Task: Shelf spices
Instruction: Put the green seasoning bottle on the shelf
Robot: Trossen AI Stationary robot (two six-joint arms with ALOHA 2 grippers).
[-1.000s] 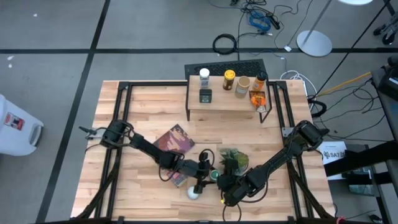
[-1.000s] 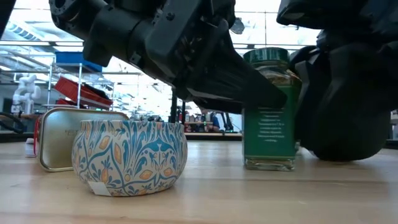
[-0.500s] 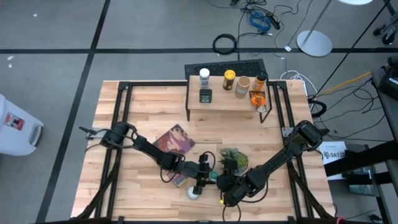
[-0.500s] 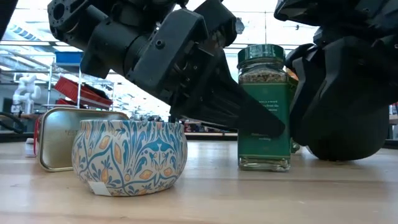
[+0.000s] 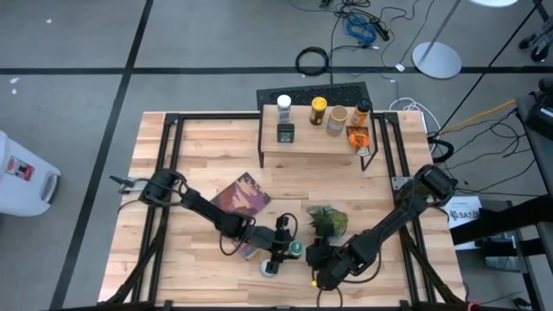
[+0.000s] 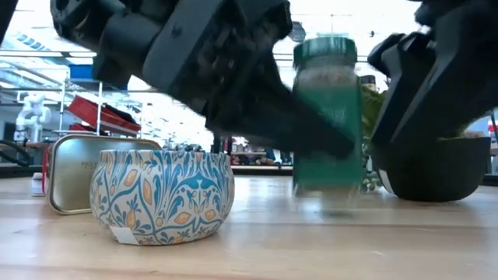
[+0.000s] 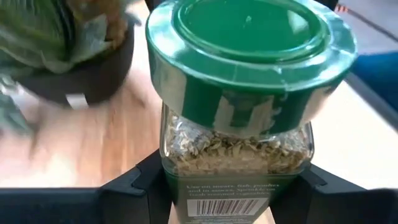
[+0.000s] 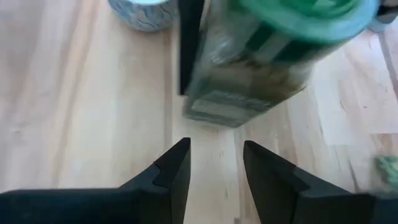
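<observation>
Left gripper [image 7: 233, 186] clamps the upright green-lidded jar [image 7: 239, 106]; the shelf [image 5: 315, 142] lies far across the table. Right gripper [image 8: 214, 165] hangs narrowly open, empty.

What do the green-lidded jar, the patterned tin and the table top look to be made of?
Jar: clear glass or clear plastic, since the dried herbs show through; the green lid looks like glossy moulded plastic.
Patterned tin: probably thin printed metal with a smooth sheen and a rolled rim, though ceramic is possible.
Table: light wood, with visible grain and board seams, matte.
</observation>
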